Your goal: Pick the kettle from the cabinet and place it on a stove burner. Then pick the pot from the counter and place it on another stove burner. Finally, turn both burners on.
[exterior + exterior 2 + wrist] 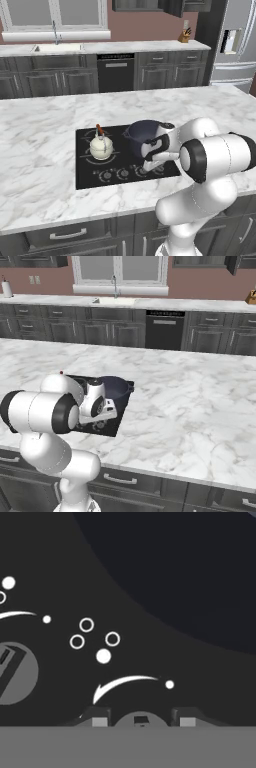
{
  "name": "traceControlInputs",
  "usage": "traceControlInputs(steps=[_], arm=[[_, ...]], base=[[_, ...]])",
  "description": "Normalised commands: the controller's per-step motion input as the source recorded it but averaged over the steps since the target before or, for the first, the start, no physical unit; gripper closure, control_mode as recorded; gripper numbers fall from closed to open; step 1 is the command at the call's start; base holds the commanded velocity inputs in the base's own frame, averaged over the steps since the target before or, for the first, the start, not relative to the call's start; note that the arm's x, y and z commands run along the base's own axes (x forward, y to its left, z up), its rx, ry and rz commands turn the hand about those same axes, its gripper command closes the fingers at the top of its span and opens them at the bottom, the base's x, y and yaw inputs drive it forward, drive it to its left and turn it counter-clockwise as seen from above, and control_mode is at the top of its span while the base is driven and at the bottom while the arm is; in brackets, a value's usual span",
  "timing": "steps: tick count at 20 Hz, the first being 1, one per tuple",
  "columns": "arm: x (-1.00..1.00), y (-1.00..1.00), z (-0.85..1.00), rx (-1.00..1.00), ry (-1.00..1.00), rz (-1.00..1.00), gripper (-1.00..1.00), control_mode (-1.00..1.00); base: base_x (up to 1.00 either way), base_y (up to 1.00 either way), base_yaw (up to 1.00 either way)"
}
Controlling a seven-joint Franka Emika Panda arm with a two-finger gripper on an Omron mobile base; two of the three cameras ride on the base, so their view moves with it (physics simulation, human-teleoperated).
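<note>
The cream-white kettle (101,146) stands on the left front burner of the black cooktop (85,172). Beside it, the dark navy pot (142,131) (117,387) sits on the right front burner, and its dark wall (190,572) looms large in the hand view. My gripper (150,167) (100,418) (143,721) is down at the knob row on the front of the cooktop, right in front of the pot. A round grey knob (141,716) sits between the two fingertips (100,719), which stand open on either side of it.
White marble counter (40,150) surrounds the cooktop on all sides. Another knob (15,672) lies to the left of the one between the fingertips, and more knobs (106,175) run along the cooktop front. A dark wall cabinet (137,5) hangs at the far wall.
</note>
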Motion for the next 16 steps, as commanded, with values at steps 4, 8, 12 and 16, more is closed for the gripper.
traceControlInputs(steps=[4,8,12,16], arm=[[-0.17,0.0,-0.28,0.0,-0.01,0.15,1.0,-1.0],[-0.14,0.0,-0.32,-0.01,0.0,0.17,1.0,-1.0],[-0.18,0.0,-0.34,-0.03,0.0,0.17,1.0,-1.0],[-0.32,0.0,-0.3,-0.04,0.0,0.12,1.0,-1.0]], base=[[0.0,0.0,0.0],[0.0,0.0,0.0],[0.0,0.0,0.0],[0.0,0.0,0.0]])
